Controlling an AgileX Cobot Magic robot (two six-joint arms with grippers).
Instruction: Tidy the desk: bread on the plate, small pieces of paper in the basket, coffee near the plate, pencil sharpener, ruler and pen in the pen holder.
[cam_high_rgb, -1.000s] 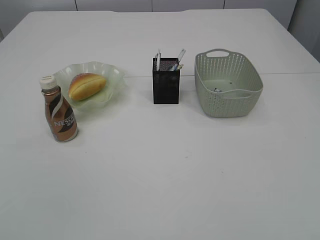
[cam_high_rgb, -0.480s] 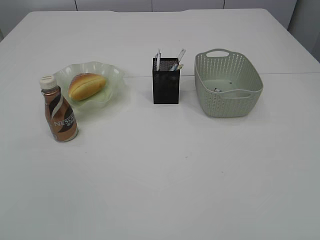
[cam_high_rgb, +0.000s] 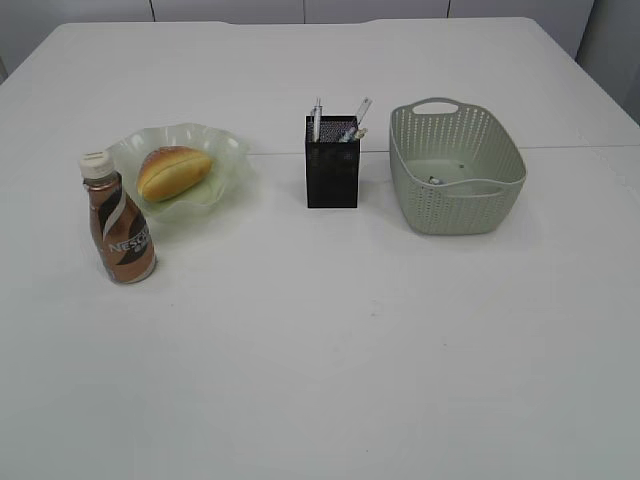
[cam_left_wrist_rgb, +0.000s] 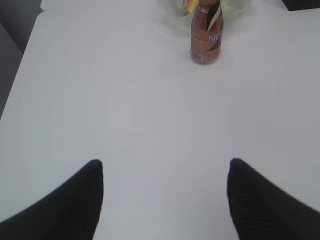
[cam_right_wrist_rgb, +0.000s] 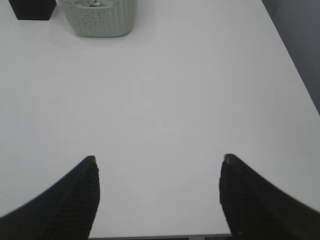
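Observation:
The bread (cam_high_rgb: 174, 171) lies on the wavy green plate (cam_high_rgb: 225, 150) at the left of the white desk (cam_high_rgb: 330, 340). The coffee (cam_high_rgb: 119, 222) stands upright just in front of the plate; the left wrist view shows the coffee (cam_left_wrist_rgb: 206, 35) far ahead. The black pen holder (cam_high_rgb: 332, 163) holds a pen (cam_high_rgb: 317, 118) and the clear ruler (cam_high_rgb: 360, 112); the pencil sharpener is hidden. The basket (cam_high_rgb: 456, 168) has small scraps on its floor. My left gripper (cam_left_wrist_rgb: 164, 165) and right gripper (cam_right_wrist_rgb: 158, 161) are open, empty, over bare desk; neither shows in the exterior view.
In the right wrist view the basket (cam_right_wrist_rgb: 100, 17) and a corner of the pen holder (cam_right_wrist_rgb: 32, 8) lie far ahead, and the desk's right edge (cam_right_wrist_rgb: 292, 75) runs along the side. The desk's left edge (cam_left_wrist_rgb: 20, 65) shows in the left wrist view.

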